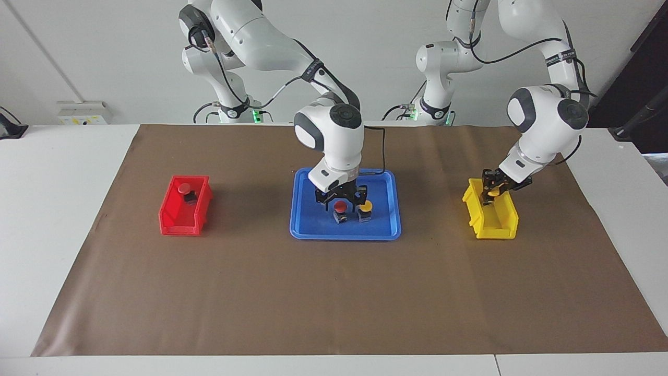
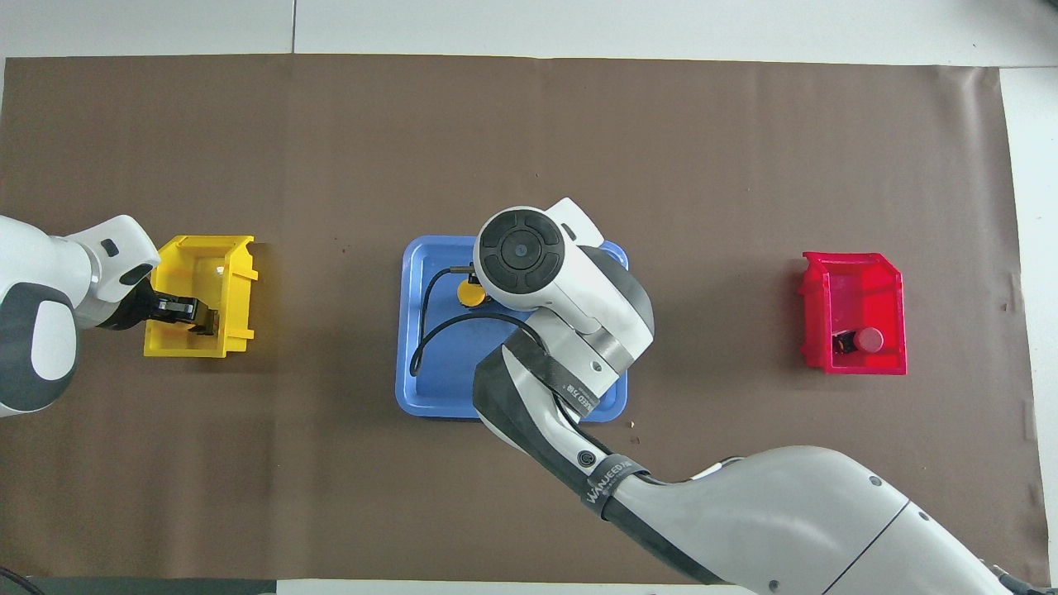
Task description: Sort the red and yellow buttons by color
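Brown paper [image 1: 334, 292] covers the table, and on it sit three containers in a row: a red bin [image 1: 185, 206] toward the right arm's end, a blue tray [image 1: 308, 219] in the middle, and a yellow bin [image 1: 493, 219] toward the left arm's end.

The right gripper [image 1: 342, 201] is down over the blue tray, its fingers spread with the red-capped button [image 1: 340, 207] directly below and between their tips. Whether the fingers touch the button cannot be told; they look open around it. Just beside this gripper, toward the left arm's end, a yellow-capped button [image 1: 366, 207] stands upright on the tray floor, close to the red one but apart from it. From overhead the right arm's wrist hides the red button, and only the yellow cap [image 2: 472, 293] peeks out at its edge.

The left gripper [image 1: 493, 190] points down over the end of the yellow bin nearer the robots, closed on another yellow-capped button [image 1: 493, 192], whose cap shows between the fingers. The button is at the level of the bin's rim, and from overhead the gripper [image 2: 194, 314] lies within the bin's outline.

Well away from both grippers, a second red-capped button [image 1: 185, 191] lies inside the red bin, at its end nearer the robots, tipped on its side with the black base next to the cap.
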Available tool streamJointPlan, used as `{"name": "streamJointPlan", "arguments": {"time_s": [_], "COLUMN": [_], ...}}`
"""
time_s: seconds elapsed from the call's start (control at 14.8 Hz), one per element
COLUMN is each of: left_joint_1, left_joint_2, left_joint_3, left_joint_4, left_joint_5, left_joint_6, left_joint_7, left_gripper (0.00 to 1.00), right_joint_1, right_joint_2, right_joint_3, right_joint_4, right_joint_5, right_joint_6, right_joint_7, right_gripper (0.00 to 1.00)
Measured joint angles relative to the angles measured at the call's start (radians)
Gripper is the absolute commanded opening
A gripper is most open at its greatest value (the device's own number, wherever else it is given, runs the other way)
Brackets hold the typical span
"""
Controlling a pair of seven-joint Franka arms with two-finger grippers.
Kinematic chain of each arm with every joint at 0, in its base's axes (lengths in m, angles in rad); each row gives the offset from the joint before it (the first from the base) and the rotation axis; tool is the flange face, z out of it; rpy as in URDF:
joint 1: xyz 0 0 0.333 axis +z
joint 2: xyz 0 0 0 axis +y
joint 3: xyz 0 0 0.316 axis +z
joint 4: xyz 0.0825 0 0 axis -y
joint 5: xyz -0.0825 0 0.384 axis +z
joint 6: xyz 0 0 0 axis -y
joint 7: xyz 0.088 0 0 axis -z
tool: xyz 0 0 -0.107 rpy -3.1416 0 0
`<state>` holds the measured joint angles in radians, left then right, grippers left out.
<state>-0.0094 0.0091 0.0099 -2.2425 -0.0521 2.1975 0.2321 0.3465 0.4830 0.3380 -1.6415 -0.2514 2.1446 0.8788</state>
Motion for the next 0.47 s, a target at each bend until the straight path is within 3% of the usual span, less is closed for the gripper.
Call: {"name": "streamJointPlan", "arguments": {"time_s": [0.07, 0.14, 0.27, 0.41, 0.47], "left_joint_1": [0.001, 0.002, 0.002, 0.002, 0.002], "left_joint_2": [-0.001, -0.002, -0.002, -0.002, -0.003], "left_joint_3": [0.000, 0.000, 0.000, 0.000, 0.000], "left_joint_4": [-0.008, -0.008, -0.006, 0.029, 0.071], "left_joint_5": [0.000, 0.000, 0.000, 0.000, 0.000], "left_joint_6": [0.014, 0.016, 0.012, -0.039, -0.095], "left_joint_7": [0.000, 0.000, 0.000, 0.000, 0.000], "left_gripper": [0.63, 0.67, 0.70, 0.70, 0.71], "right_joint_1": [0.000, 0.000, 0.000, 0.000, 0.000], "right_joint_2": [0.000, 0.000, 0.000, 0.000, 0.000], "right_joint_3": [0.000, 0.000, -0.001, -0.001, -0.001], "right_joint_4": [-0.005, -0.010, -0.015, -0.015, -0.015], "right_joint_5": [0.000, 0.000, 0.000, 0.000, 0.000], "right_joint_6": [0.007, 0.018, 0.021, 0.021, 0.021], "right_joint_7": [0.000, 0.000, 0.000, 0.000, 0.000], "right_gripper": [0.66, 0.60, 0.43, 0.17, 0.15]}}
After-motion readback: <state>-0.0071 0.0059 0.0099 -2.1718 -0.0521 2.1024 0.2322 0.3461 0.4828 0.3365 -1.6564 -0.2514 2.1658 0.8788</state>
